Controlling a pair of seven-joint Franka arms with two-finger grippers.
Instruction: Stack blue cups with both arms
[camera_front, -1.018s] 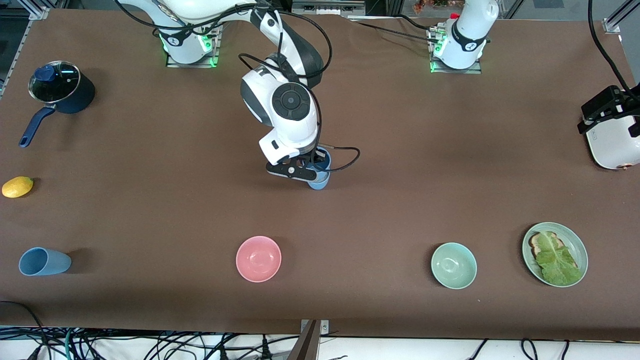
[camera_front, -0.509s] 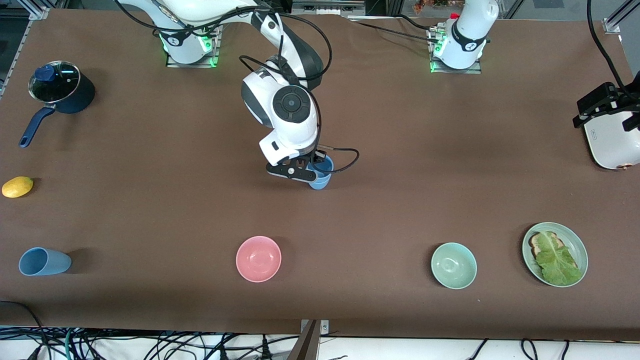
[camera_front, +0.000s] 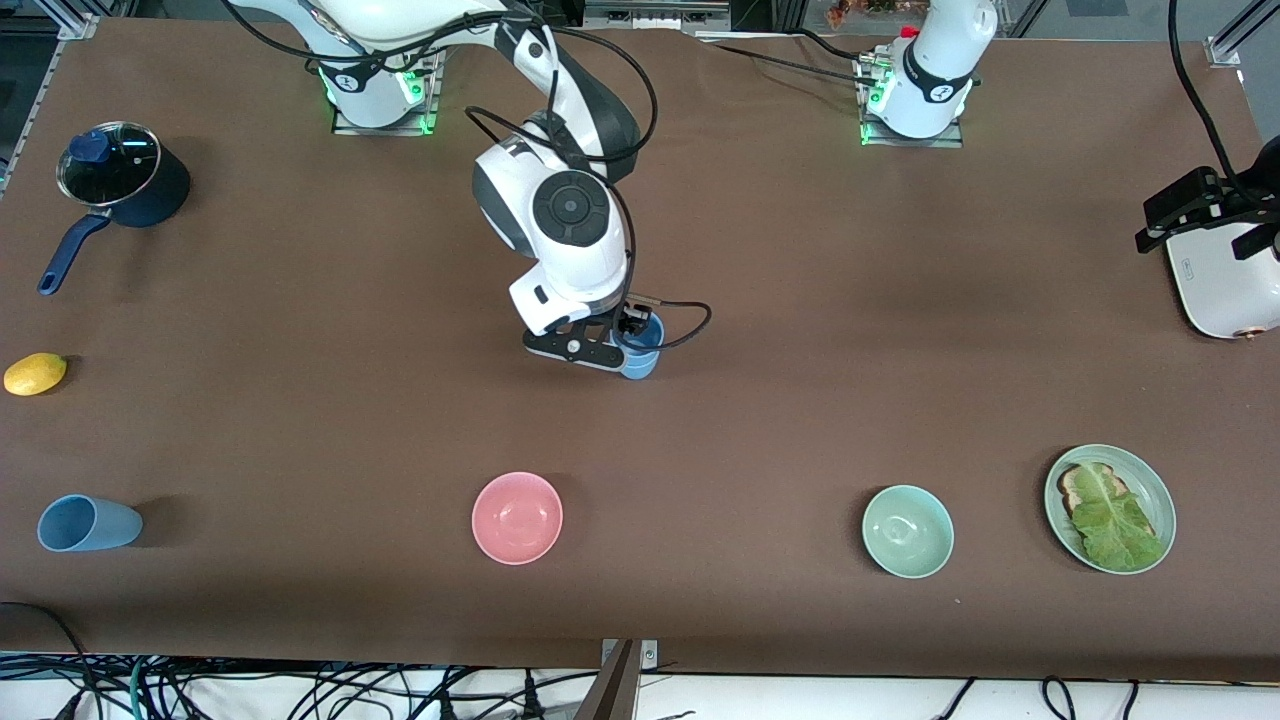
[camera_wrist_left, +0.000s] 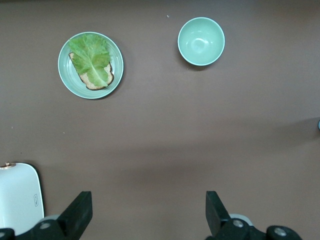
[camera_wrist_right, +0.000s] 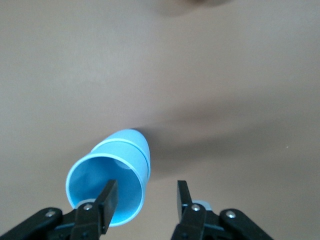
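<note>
A light-blue cup stack (camera_front: 641, 360) stands upright mid-table; in the right wrist view (camera_wrist_right: 125, 155) a step on its wall shows one cup nested in another. My right gripper (camera_front: 624, 343) is open at its rim (camera_wrist_right: 145, 189): one finger hangs inside the cup and the other outside, with the wall between them. Another blue cup (camera_front: 88, 523) lies on its side near the right arm's end, close to the front camera. My left gripper (camera_front: 1190, 212) hangs open and empty (camera_wrist_left: 148, 200) over bare table at the left arm's end.
A pink bowl (camera_front: 517, 517) and a pale green bowl (camera_front: 907, 530) sit nearer the front camera than the stack. A plate (camera_front: 1162, 505) holds toast and lettuce. A white appliance (camera_front: 1225, 285) stands beside the left gripper. A lidded dark pot (camera_front: 125, 180) and a lemon (camera_front: 35, 373) sit at the right arm's end.
The right arm has shifted slightly toward its own end of the table, with its gripper still at the cup rim. The left gripper has drifted a little toward the table's middle.
</note>
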